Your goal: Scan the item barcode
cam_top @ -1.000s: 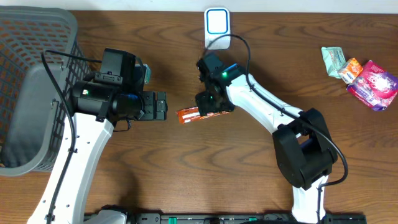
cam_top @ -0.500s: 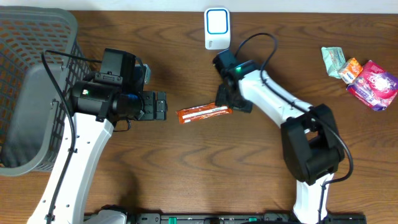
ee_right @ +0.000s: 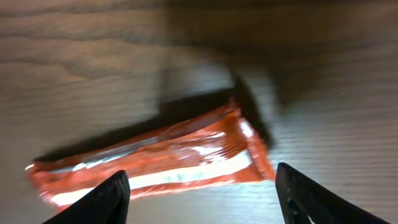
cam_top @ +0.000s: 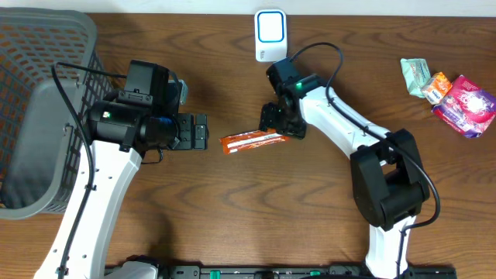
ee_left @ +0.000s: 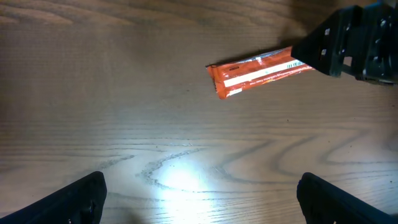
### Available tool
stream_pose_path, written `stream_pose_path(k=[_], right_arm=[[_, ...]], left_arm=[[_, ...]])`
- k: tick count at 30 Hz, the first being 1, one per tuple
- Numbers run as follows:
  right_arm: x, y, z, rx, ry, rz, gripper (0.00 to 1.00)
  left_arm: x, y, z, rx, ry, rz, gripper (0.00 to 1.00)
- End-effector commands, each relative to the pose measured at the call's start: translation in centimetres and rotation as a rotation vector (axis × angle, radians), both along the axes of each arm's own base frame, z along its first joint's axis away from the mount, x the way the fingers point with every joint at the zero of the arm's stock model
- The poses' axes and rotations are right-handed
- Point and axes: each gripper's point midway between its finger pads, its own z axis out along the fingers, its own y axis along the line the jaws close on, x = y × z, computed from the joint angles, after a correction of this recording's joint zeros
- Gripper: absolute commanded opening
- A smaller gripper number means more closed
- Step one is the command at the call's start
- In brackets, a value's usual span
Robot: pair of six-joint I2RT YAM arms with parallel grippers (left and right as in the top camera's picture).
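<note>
orange snack bar (cam_top: 249, 142) lies flat on the wooden worktop (cam_top: 232, 225) just below centre of the overhead frame, apart from the white-and-blue scanner (cam_top: 270, 34) at top centre. from above, i see the right end effector (cam_top: 277, 124) over the bar's right end, hiding it; whether metal touches wrapper i cannot tell. the right wrist view settles what the overhead cannot: the end effector (ee_right: 202, 198) has its fingers (ee_right: 99, 200) spread wide at the lower corners, gripping nothing, and the bar (ee_right: 152, 163) lies blurred on the wood. the left wrist view shows the bar (ee_left: 255, 72) in its upper right with a white stripe along it, the print too small to read. the left end effector (ee_left: 208, 199) is also spread wide and holds nothing; overhead, it (cam_top: 200, 132) sits left of the bar. only the overhead shows the grey basket (cam_top: 31, 46) at far left and loose snack packets (cam_top: 449, 89) at upper right.
</note>
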Motion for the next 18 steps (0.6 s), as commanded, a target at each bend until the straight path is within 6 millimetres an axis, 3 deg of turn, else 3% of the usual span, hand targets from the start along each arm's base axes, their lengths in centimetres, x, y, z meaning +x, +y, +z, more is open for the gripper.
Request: stream_pose_path(k=[1, 3, 6, 8, 11, 14, 18], right_arm=[[0.9, -3.5, -0.8, -0.220, -0.083, 0.014, 0.79], [0.7, -2.8, -1.5, -0.173, -0.075, 0.065, 0.80], [-0.5, 0.4, -2.7, 0.008, -0.037, 0.158, 0.79], [-1.4, 1.5, -3.2, 0.080, -0.013, 0.177, 0.74], [-2.7, 0.9, -3.8, 0.066, 0.036, 0.175, 0.53], [-3.6, -0.2, -3.6, 0.038, 0.087, 0.162, 0.54], [-5.6, -4.1, -1.2, -0.047, 0.192, 0.077, 0.55]], left_arm=[[0.0, 0.3, 0.0, 0.009, -0.002, 0.008, 0.98], [0.0, 0.3, 0.0, 0.008, -0.001, 0.008, 0.98], [0.0, 0.3, 0.0, 0.008, -0.001, 0.008, 0.98], [0.0, 0.3, 0.0, 0.008, -0.001, 0.008, 0.98], [0.0, 0.3, 0.0, 0.009, -0.002, 0.008, 0.98], [0.0, 0.3, 0.0, 0.009, -0.002, 0.008, 0.98], [0.0, 0.3, 0.0, 0.009, -0.002, 0.008, 0.98]])
